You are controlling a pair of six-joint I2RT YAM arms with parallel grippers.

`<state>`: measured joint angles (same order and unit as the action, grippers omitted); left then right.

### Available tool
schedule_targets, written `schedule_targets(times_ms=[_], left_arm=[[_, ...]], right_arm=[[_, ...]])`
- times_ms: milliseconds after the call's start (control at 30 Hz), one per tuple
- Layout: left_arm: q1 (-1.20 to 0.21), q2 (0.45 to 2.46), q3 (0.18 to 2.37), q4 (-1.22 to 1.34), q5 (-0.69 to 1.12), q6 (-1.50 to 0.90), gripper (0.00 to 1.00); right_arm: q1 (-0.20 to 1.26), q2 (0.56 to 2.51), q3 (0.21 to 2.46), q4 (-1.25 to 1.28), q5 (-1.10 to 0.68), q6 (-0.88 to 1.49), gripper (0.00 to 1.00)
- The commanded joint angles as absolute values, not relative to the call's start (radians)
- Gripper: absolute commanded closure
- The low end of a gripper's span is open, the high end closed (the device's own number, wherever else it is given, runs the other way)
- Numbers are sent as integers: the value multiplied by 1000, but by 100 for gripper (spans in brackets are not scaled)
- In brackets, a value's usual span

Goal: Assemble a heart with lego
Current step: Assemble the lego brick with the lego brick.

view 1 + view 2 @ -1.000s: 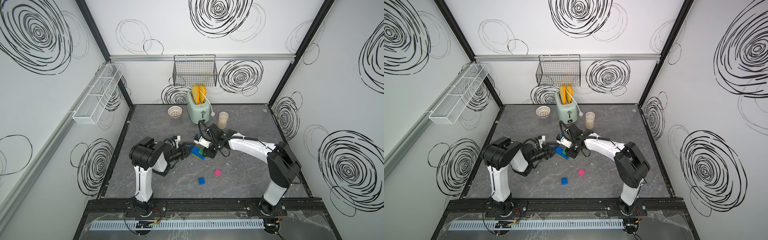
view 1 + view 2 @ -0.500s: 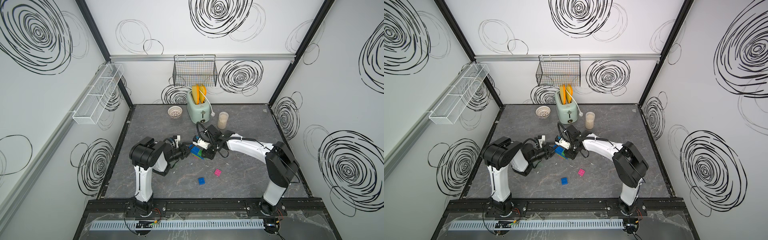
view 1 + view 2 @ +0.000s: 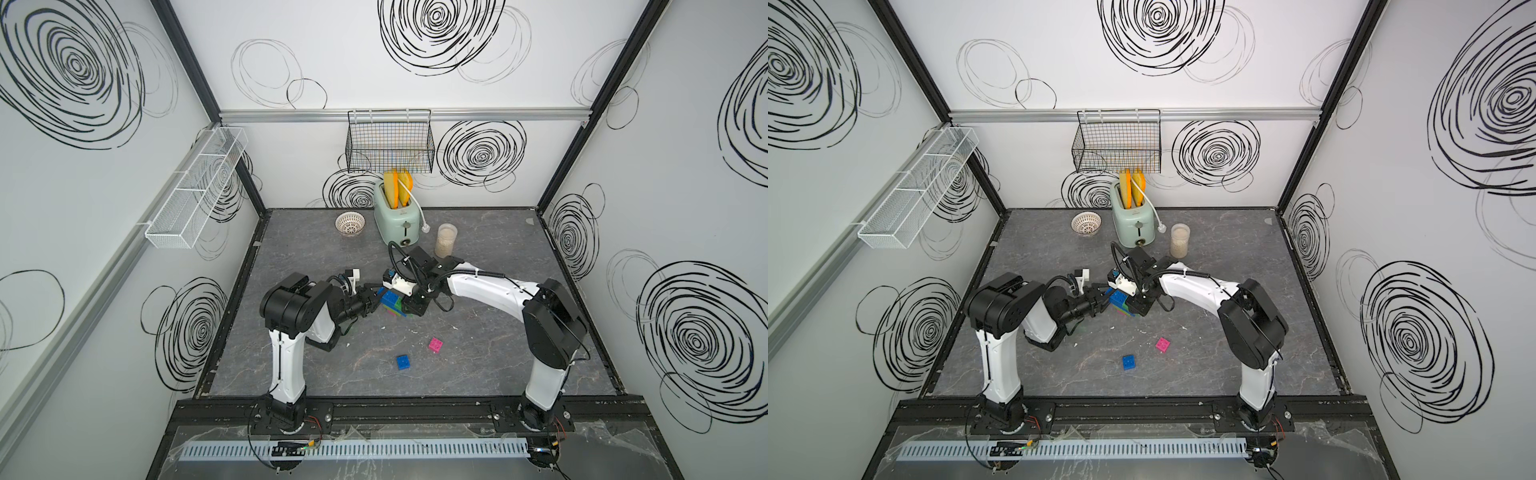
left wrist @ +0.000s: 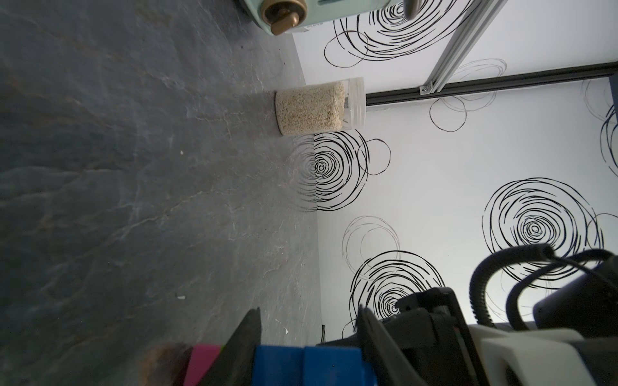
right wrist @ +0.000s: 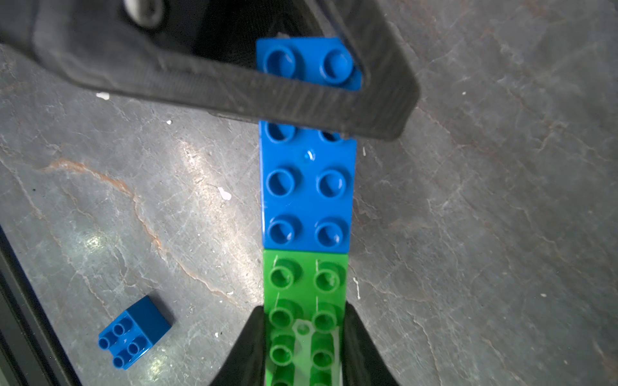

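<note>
Mid-worktop (image 3: 498, 357), the left pincer (image 4: 307, 337) clamps the heart (image 5: 307, 200) at its blue end, the right pincer (image 5: 304, 334) its green end.

Table (image 3: 478, 266): dark grey slab, marbled with pale and rust veins, walled on three sides, black rail along front edge.

Back, near rear wall: mint toaster (image 3: 397, 222) upright. White perforated bowl (image 3: 350, 223) just beside it, toward left arm's side. Clear jar (image 3: 445, 242) of pale grain on the other side, upright, close to toaster but apart.

Front middle: blue brick (image 3: 403, 361), studs up, lying loose. Pink brick (image 3: 435, 344) near it, apart, studs up.

Small white flecks (image 5: 224, 194) scattered on mid-table.
</note>
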<state>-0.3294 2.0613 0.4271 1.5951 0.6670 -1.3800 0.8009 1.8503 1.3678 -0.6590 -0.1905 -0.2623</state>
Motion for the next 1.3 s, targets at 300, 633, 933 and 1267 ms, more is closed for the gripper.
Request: schedule_targets(times_ms=[300, 633, 933, 1267], left_arm=[[-342, 2092, 434, 1815, 729, -1387, 30], [-340, 2098, 426, 1815, 734, -1383, 41], [-339, 2108, 425, 1815, 730, -1381, 52], [-336, 2120, 423, 1815, 729, -1378, 52]], right_arm=[[810, 1934, 1438, -688, -167, -248, 75], [821, 1973, 1492, -717, -118, -249, 74], [813, 1928, 1508, -709, -138, -239, 63], [793, 1867, 1509, -709, -152, -227, 41]])
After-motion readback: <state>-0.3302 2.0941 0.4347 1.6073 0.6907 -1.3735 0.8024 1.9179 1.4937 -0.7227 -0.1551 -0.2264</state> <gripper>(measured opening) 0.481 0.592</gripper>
